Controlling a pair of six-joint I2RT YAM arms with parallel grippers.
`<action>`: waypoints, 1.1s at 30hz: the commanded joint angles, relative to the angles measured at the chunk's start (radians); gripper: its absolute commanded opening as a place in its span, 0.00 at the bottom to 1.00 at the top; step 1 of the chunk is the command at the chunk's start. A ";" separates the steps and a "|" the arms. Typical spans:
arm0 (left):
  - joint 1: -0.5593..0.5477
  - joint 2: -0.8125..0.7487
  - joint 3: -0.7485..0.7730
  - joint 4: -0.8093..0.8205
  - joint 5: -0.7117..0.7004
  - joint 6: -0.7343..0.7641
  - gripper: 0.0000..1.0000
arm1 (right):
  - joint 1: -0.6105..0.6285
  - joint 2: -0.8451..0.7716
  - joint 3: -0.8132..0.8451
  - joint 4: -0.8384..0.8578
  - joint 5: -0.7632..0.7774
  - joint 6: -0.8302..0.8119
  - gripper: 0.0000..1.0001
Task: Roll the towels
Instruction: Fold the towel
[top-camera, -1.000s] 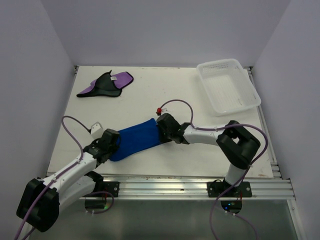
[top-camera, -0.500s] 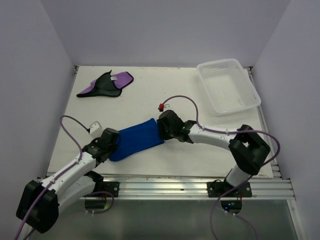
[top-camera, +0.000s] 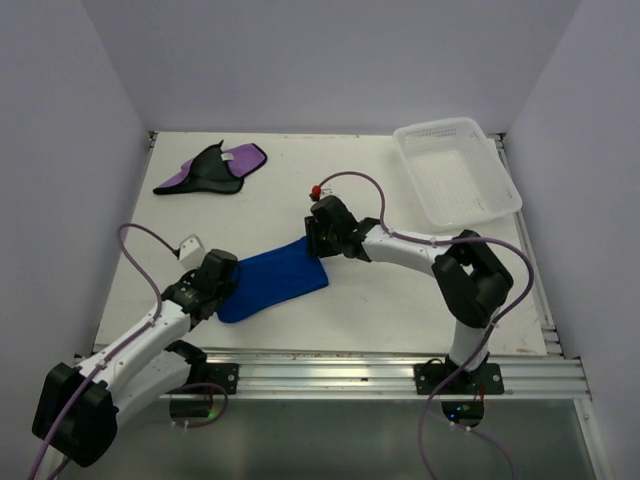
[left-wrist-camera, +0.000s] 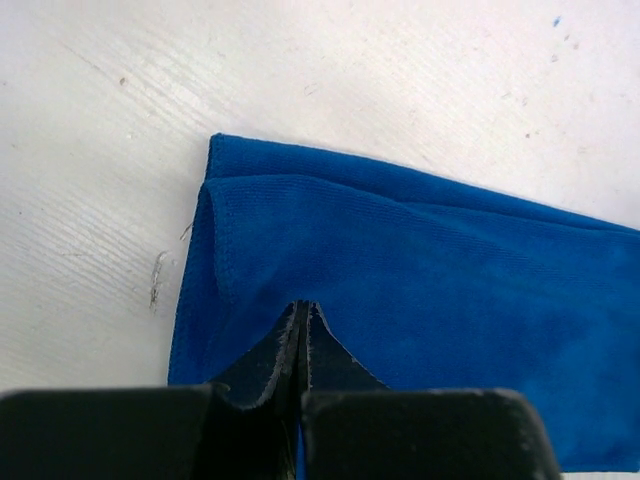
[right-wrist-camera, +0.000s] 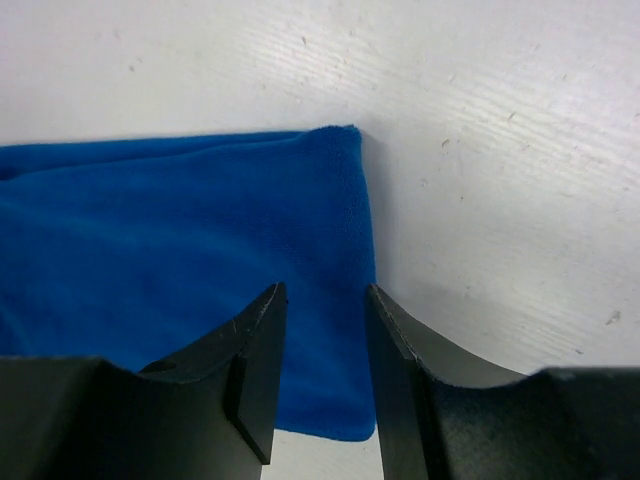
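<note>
The blue towel (top-camera: 278, 282) lies folded into a long strip near the table's front, its near end (left-wrist-camera: 420, 260) filling the left wrist view. My left gripper (top-camera: 228, 286) (left-wrist-camera: 302, 306) is shut at the strip's left end, and the cloth is smooth at its tips. My right gripper (top-camera: 313, 243) (right-wrist-camera: 322, 290) hovers open over the strip's right end (right-wrist-camera: 200, 250), with nothing between its fingers. The purple towel (top-camera: 215, 168), black side partly up with a small white tag, lies crumpled at the back left.
A white mesh basket (top-camera: 456, 172) stands at the back right. The right arm's purple cable with a red connector (top-camera: 318, 190) loops above the table's middle. Walls close in the table on three sides.
My right gripper has opened, let go of the blue towel's right end and shifted slightly toward the back. The left gripper has stayed shut at the left end.
</note>
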 joint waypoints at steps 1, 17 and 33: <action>0.000 -0.040 0.067 -0.007 -0.040 0.051 0.00 | 0.000 0.048 0.036 0.003 -0.043 0.007 0.41; 0.000 -0.071 0.129 -0.042 -0.036 0.094 0.03 | -0.006 0.088 -0.010 0.004 0.016 0.012 0.46; 0.000 -0.094 0.201 -0.097 -0.080 0.141 0.14 | -0.007 0.091 -0.071 0.079 -0.056 0.055 0.07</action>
